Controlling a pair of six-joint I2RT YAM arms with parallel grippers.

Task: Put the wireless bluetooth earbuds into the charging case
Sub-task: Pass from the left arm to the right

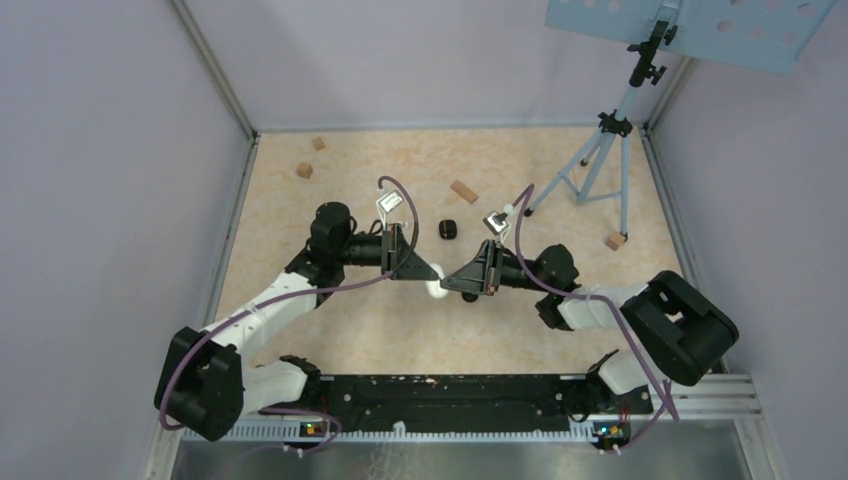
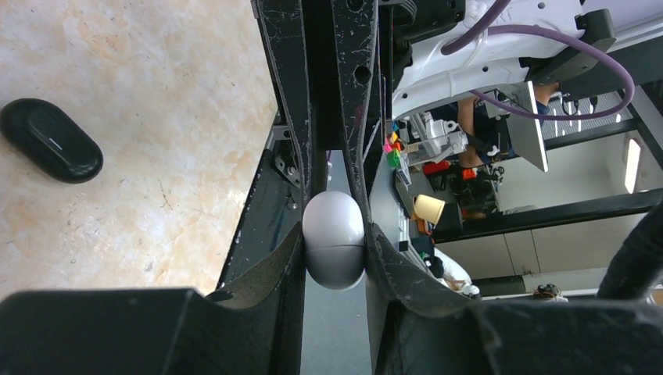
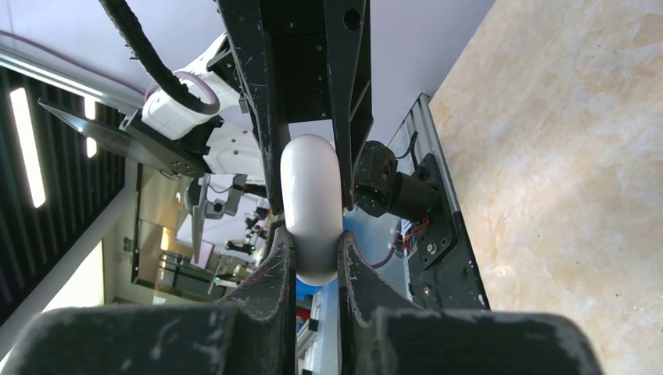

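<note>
Top external view: we see both arms reaching in over the surface (image 1: 400, 335) and meeting a little nearer its near edge than its middle. The left claw (image 1: 434, 277) and the right claw (image 1: 450, 284) point at each other, tip to tip, with the white charging case (image 1: 437, 292) caught between them.

In the left wrist view the left claw is pressed onto the case from both sides, its fingers (image 2: 291, 250) touching the shell. The case is shut, and a thin seam runs across its rounded body. The other arm's fingers come in from the opposite end and bear on the same shell.

In the right wrist view we see the case edge-on, tall and narrow. The right claw is nearly shut, its fingertips against the case. Whether any earbuds sit inside the closed case we cannot tell.

A black case (image 1: 448, 229) lies on the surface near the middle, just beyond the claws and apart from them.

Two wooden blocks (image 1: 304, 170) sit near the far left corner. A third block (image 1: 463, 190) lies towards the far edge. A fourth block (image 1: 615, 241) rests by the right edge, beside a foot of the tripod (image 1: 598, 160).
</note>
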